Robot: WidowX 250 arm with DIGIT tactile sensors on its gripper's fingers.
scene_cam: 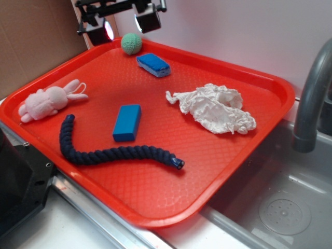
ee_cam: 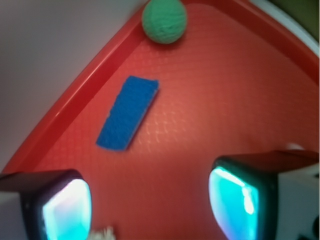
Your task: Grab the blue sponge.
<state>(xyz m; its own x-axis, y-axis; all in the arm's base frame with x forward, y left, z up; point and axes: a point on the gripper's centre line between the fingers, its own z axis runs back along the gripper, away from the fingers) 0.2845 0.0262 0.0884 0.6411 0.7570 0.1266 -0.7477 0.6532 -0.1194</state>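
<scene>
Pincer (ee_cam: 150, 200) wide, empty, high above tray (scene_cam: 155, 207). Blue sponge (scene_cam: 153, 65) lies near far rim beside green ball (scene_cam: 132, 43). Risk: descending onto lookalike blue block (scene_cam: 127, 122) mid-tray, or nudging ball.

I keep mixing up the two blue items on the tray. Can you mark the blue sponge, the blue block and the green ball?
blue sponge (scene_cam: 153, 64): exterior view, its rough blue top.
blue block (scene_cam: 127, 122): exterior view, middle of its top face.
green ball (ee_cam: 164, 20): wrist view, centre of the ball.
</scene>
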